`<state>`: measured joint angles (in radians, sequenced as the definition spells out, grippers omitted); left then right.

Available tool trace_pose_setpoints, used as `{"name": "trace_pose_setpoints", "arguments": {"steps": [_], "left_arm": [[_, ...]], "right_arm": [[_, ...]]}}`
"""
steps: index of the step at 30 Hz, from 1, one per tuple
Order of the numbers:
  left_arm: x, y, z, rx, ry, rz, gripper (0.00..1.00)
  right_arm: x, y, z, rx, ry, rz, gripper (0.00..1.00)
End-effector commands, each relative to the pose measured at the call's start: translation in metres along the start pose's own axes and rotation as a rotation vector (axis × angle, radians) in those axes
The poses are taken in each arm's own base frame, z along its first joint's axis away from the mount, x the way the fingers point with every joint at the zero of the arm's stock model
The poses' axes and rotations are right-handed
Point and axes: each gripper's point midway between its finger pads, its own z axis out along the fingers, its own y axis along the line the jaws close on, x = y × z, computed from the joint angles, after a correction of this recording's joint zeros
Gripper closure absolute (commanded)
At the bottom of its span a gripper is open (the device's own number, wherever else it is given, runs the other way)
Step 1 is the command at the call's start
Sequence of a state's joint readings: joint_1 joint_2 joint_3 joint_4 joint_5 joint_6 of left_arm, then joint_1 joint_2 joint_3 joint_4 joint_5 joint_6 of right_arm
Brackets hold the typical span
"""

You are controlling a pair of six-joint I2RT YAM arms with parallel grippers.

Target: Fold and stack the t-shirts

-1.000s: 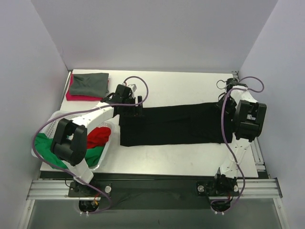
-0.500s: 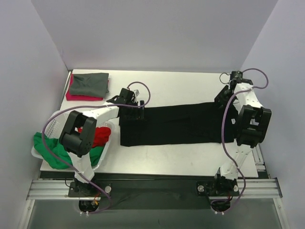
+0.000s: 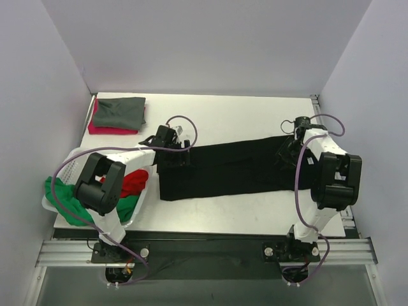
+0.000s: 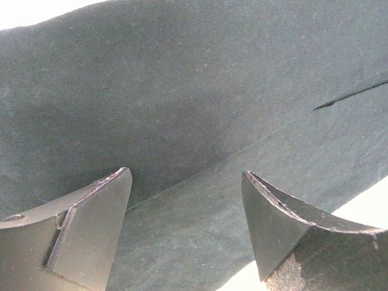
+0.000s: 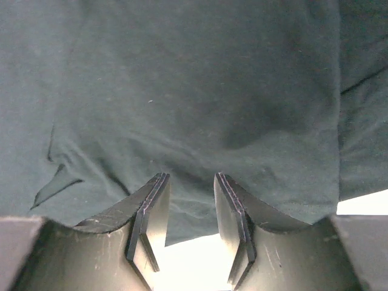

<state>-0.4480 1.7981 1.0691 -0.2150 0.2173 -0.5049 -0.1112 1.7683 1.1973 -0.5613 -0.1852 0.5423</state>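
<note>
Over black t-shirt (image 3: 229,167) — left gripper (image 4: 185,174) spread wide, right gripper (image 5: 190,176) narrowly parted.

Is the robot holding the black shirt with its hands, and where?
Nothing is held. The left hand and the right hand are both open over the black t-shirt, with no cloth pinched in either.
</note>
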Motion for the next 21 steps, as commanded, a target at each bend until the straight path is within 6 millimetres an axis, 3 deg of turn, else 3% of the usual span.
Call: {"name": "trace_pose_setpoints", "arguments": {"steps": [1, 12, 21], "left_arm": [[0.027, 0.015, -0.010, -0.043, 0.053, -0.043, 0.15], [0.073, 0.023, -0.039, -0.041, 0.107, -0.067, 0.15], [0.090, 0.010, -0.046, 0.044, 0.160, -0.042, 0.15]], "right_arm": [[0.006, -0.002, 0.004, 0.019, 0.023, 0.010, 0.64], [0.008, -0.010, 0.036, 0.103, 0.086, 0.004, 0.65], [-0.015, 0.024, 0.050, 0.100, 0.072, -0.023, 0.65]]}}
